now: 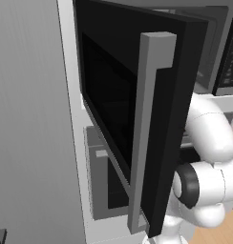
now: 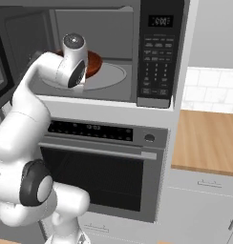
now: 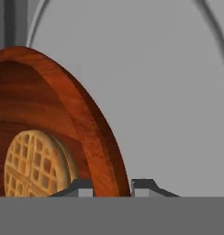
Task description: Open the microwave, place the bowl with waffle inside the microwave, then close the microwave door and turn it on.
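Reaching deep into the large black built-in microwave [image 2: 137,52], white arm's two-finger gripper [image 3: 113,187] pinching the rim of the round reddish-brown wooden bowl [image 3: 93,133]: one dark fingertip on the inner side of the wall, the other on the outer side, jaws narrowed onto it. Round golden waffle [image 3: 33,163] lying in the bowl, inward of the inner fingertip. Pale round glass turntable [image 2: 113,76] under and beyond the hand; bowl over it, contact not clear. Wide black microwave door [image 1: 137,119] with tall grey vertical bar handle [image 1: 147,128] swung fully open, back behind the hand beside the arm. Dark button panel [image 2: 159,52] off to the hand's side, untouched. Judging progress: opening done, bowl inside the cavity but not released. Left: letting go, pulling out, shutting door, pressing start.
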